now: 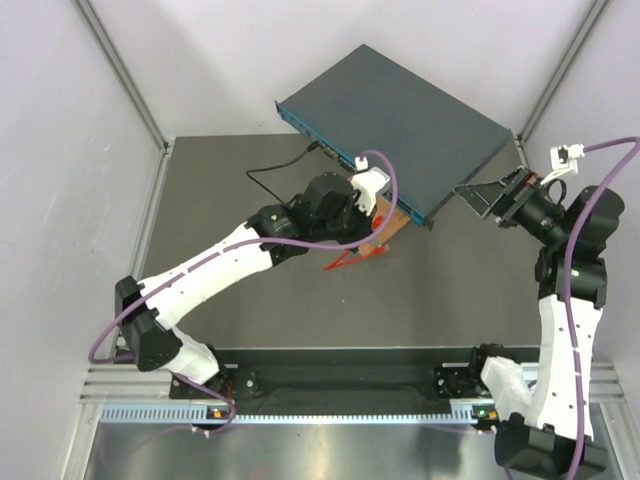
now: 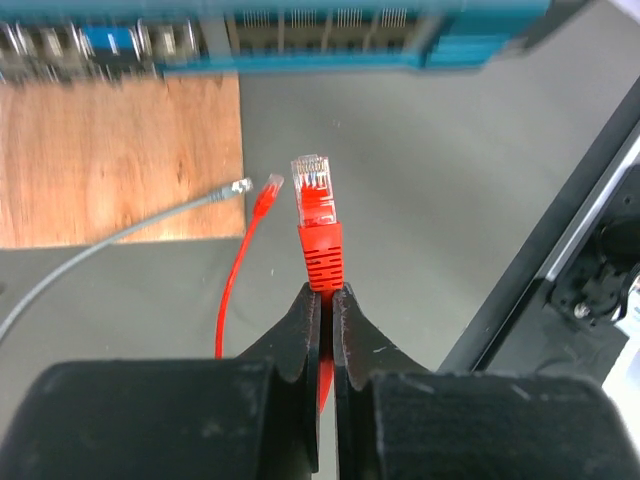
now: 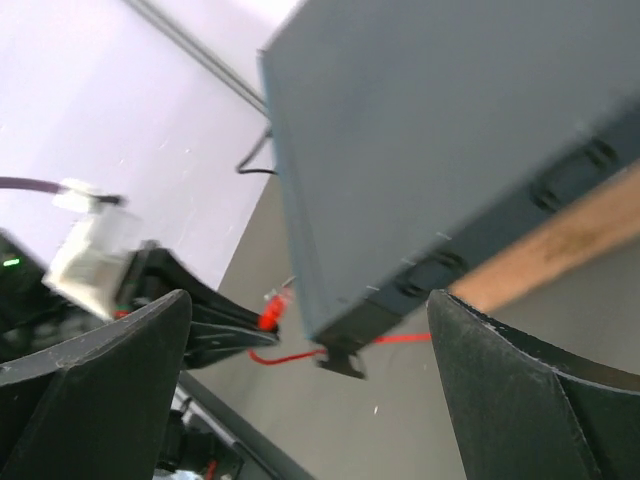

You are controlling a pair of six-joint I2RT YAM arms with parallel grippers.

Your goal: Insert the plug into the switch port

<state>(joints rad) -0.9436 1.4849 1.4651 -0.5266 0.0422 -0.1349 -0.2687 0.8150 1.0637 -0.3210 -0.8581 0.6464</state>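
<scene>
The plug (image 2: 312, 186), a clear connector with a red boot, points up toward the row of switch ports (image 2: 300, 20) on the front face of the dark blue-grey box (image 1: 400, 115), with a gap of table between them. My left gripper (image 2: 326, 292) is shut on the plug's boot, and the thin red cable (image 2: 232, 285) loops down to the left. From above, the left gripper (image 1: 383, 222) sits just in front of the box's front face. My right gripper (image 3: 310, 300) is open, its fingers to the right of the box's right front corner (image 3: 345, 330) without touching it.
A wooden board (image 2: 120, 160) lies under the box's front edge. On it lies a grey cable's connector (image 2: 240, 186), and just beside it on the table a second red connector (image 2: 268, 195). A black cable (image 1: 275, 178) runs to the box's left end. White walls enclose the dark table (image 1: 300, 310).
</scene>
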